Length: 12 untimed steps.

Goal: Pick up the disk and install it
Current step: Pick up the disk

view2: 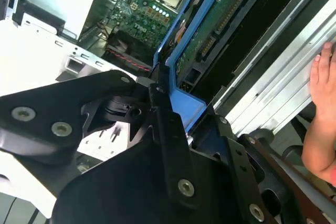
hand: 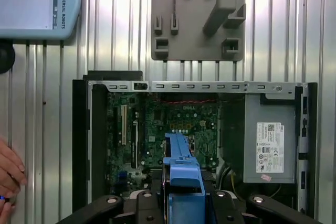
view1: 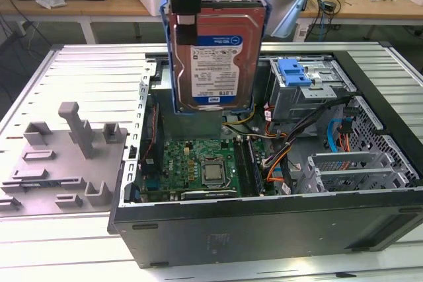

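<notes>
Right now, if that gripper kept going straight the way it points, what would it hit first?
The gripper points down, shut on the disk, so the disk's lower edge leads. It would probably meet the motherboard inside the open case first, though depth is unclear.

A ribbed metal table (view1: pixel 79 64) carries everything. An open black computer case (view1: pixel 264 232) lies on its side on the slats, its open face up, taking up the middle and the exterior view's right. Just beside it, on the exterior view's left, a flat grey fixture plate (view1: pixel 59 163) rests on the table, studded with raised blocks and one tall post. In the first wrist view a hand (hand: pixel 8 174) sits on the slats close to the case's outer wall.
</notes>
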Each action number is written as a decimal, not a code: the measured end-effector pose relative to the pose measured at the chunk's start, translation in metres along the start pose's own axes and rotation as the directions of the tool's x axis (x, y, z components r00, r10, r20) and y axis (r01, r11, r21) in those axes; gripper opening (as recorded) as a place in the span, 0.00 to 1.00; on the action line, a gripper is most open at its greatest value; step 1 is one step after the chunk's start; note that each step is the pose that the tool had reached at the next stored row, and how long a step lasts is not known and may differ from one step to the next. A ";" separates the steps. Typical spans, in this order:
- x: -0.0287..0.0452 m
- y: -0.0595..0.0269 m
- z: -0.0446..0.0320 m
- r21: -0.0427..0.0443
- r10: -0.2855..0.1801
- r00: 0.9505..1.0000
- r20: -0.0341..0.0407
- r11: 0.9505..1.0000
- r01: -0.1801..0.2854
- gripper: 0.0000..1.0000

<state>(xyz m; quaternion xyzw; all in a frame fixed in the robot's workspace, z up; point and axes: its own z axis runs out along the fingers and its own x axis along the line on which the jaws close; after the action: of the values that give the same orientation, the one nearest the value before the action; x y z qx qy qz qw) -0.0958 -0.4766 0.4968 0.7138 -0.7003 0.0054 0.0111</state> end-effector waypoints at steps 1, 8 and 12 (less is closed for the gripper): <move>0.0028 -0.0035 -0.0002 0.000 0.000 1.000 0.000 1.000 0.000 0.37; 0.0210 -0.0269 -0.0009 0.000 0.000 1.000 0.000 1.000 0.000 0.37; 0.0272 -0.0348 -0.0009 -0.001 0.000 1.000 0.000 1.000 0.000 0.37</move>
<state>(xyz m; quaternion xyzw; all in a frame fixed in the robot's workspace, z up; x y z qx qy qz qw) -0.0605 -0.5031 0.4981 0.7138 -0.7003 0.0052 0.0113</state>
